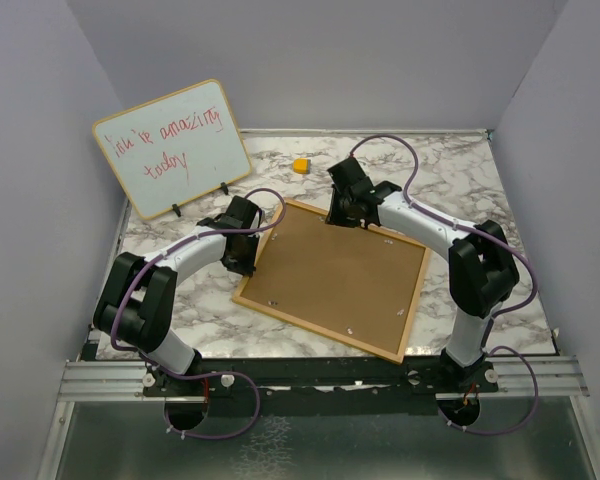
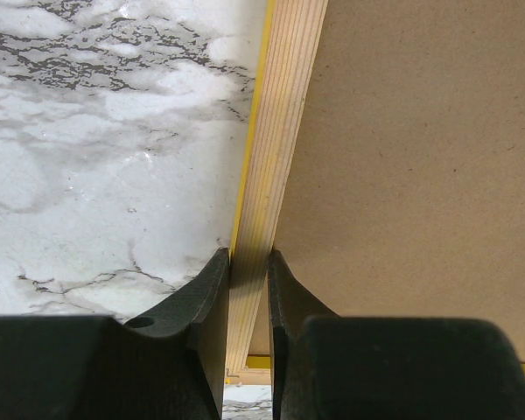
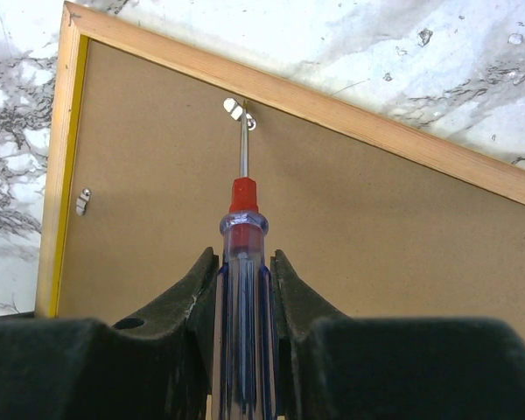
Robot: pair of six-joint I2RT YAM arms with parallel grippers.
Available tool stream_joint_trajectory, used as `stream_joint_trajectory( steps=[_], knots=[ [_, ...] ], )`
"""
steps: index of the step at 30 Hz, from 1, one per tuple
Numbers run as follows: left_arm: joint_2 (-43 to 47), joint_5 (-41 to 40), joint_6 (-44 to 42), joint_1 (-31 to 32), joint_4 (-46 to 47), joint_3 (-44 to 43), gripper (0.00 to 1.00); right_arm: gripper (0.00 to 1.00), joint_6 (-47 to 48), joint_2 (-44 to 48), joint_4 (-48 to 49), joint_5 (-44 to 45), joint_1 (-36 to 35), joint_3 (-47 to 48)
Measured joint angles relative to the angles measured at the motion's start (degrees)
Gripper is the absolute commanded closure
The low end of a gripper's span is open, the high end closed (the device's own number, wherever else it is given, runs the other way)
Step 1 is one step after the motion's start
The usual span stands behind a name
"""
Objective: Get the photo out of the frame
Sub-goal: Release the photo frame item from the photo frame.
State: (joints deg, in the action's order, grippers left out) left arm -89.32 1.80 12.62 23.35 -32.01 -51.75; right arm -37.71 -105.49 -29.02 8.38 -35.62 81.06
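The frame (image 1: 330, 280), rectangular, has a matte brown board back and ribbed wooden rim.

L: left arm (image 1: 185, 257) with elbow raised at outer left, forearm angled forward and inward. Left gripper (image 1: 242, 243) low, fingers (image 2: 208, 297) closed on frame (image 2: 271, 175) edge, one each side.
R: right arm (image 1: 425, 225) with elbow raised at outer right, forearm angled inward. Right gripper (image 1: 342, 208) pitched down, fingers clamped on screwdriver (image 3: 242, 254) handle, shaft pointing ahead.
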Motion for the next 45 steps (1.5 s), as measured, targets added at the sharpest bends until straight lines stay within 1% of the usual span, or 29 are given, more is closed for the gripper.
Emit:
stream_joint_trajectory(
  steps=[13, 30, 45],
  knots=[
    [0.0, 0.0, 0.0, 0.0, 0.0, 0.0, 0.9, 0.99, 0.4, -0.9, 0.2, -1.9, 0.0, 0.3],
    [-0.2, 0.0, 0.0, 0.0, -0.2, -0.2, 0.91, 1.0, 1.9, -1.0, -0.7, -2.1, 0.0, 0.8],
    [-0.2, 0.0, 0.0, 0.0, -0.2, -0.2, 0.91, 1.0, 3.3, -1.1, -1.3, -4.0, 0.0, 1.3]
  ],
)
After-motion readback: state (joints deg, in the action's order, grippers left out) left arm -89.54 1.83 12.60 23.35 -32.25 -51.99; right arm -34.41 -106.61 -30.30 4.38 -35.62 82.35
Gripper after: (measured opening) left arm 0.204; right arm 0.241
